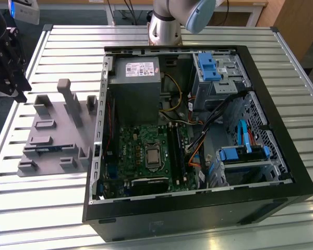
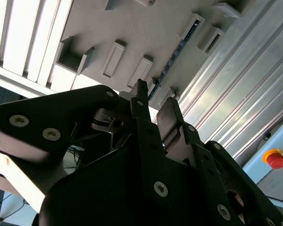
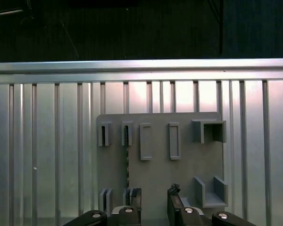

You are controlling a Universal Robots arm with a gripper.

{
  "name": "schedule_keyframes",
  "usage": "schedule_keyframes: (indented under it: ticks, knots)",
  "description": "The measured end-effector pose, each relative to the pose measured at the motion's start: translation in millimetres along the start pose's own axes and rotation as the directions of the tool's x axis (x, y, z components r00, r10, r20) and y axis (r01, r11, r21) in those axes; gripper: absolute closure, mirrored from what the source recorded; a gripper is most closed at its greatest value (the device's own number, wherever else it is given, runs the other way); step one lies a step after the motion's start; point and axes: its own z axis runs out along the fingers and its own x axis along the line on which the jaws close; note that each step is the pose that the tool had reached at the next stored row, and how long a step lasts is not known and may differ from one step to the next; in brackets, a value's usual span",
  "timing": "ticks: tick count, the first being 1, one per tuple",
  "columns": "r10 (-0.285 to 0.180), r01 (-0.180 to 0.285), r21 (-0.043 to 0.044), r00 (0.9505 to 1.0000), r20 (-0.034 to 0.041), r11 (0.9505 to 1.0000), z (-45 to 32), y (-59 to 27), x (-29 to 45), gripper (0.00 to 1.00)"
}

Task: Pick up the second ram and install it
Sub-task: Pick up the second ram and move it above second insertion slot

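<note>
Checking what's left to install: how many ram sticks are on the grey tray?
1: the ram stands on edge in a tray slot, near the gripper. Others may hide behind posts.

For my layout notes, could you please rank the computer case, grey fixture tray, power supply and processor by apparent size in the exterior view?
Largest to smallest:
1. computer case
2. grey fixture tray
3. power supply
4. processor

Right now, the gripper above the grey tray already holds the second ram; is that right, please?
Not quite: the gripper above the grey tray is open and empty; the second ram lies in a slot of the tray, as the first wrist view shows.
</note>
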Motion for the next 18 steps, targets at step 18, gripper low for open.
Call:
schedule_keyframes:
  ticks: [18]
  knots:
    - [0.000, 0.000, 0.0000, 1.0000, -0.0001, 1.0000, 3.7, 0.0, 0.0, 0.64]
